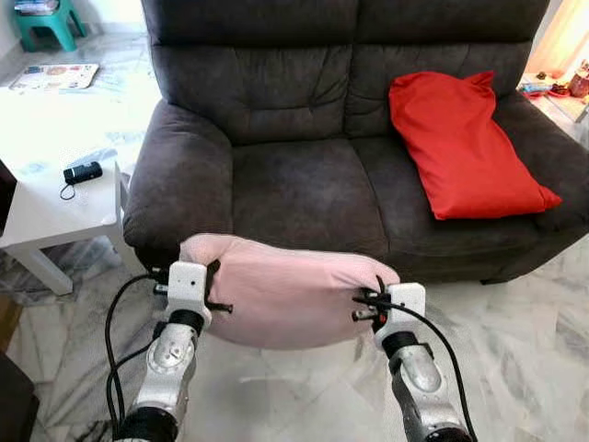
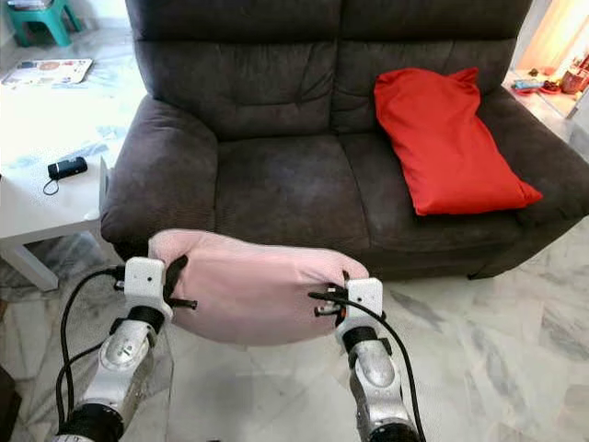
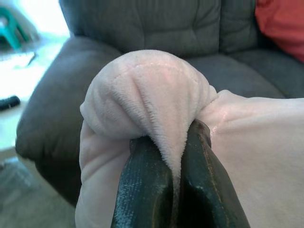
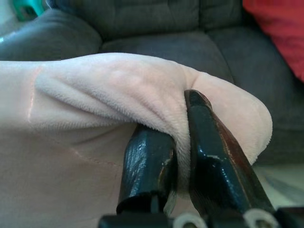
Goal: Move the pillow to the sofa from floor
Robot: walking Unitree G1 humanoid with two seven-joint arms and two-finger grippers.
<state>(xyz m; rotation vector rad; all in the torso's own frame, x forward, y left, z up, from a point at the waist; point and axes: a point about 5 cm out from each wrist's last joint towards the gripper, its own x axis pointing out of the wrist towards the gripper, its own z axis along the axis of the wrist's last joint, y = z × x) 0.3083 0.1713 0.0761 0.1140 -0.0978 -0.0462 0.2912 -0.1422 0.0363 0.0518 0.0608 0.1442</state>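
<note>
Pillow [image 1: 290, 299], pink and plush, hangs in the air between my two grippers in the left eye view, its long axis running from my left to my right, parallel to the front edge of the sofa [image 1: 304, 193]. My left gripper [image 1: 213, 293] pinches its left end and my right gripper [image 1: 368, 304] pinches its right end, so neither arm is nearer; both share the load. The dark grey seat lies straight ahead and a little higher than the pillow's lower edge. The left cushion is bare, while a red pillow [image 1: 465, 147] covers most of the right cushion.

The right eye view shows the same: the pink pillow sags in the middle above the marble floor [image 2: 479, 368], just before the sofa front. A white side table [image 2: 41, 216] stands to my left with a small black device [image 2: 66, 168] on it.

From the left wrist view, my two black fingers [image 3: 147, 190] are closed on a fold of plush, and the grey armrest is behind it.

From the right wrist view, the fingers [image 4: 216, 156] are also clamped on a bunched corner, with the seat beyond. I judge the next move needs lifting forward and slightly to my left.
</note>
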